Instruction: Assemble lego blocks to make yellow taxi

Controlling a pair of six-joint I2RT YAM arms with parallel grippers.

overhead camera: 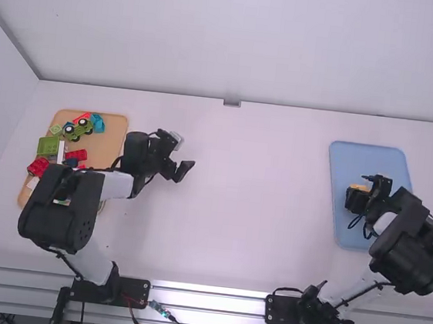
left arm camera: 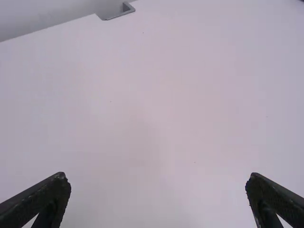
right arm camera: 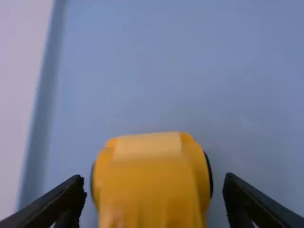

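Standing open around the partly cut-off yellow taxi [right arm camera: 152,190], the right end effector [overhead camera: 357,198] has a blue tray [overhead camera: 372,157] beneath. The left end effector [overhead camera: 187,153] parts its fingers above the tabletop [overhead camera: 250,212]; its arm behind partly hides a tan tray [overhead camera: 108,144].

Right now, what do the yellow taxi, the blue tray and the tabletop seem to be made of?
Yellow taxi: likely moulded plastic, smooth, with rounded, softly lit edges.
Blue tray: probably matte plastic, evenly coloured, raised edge.
Tabletop: smooth, matte white without grain; painted board or laminate, I can't tell which.
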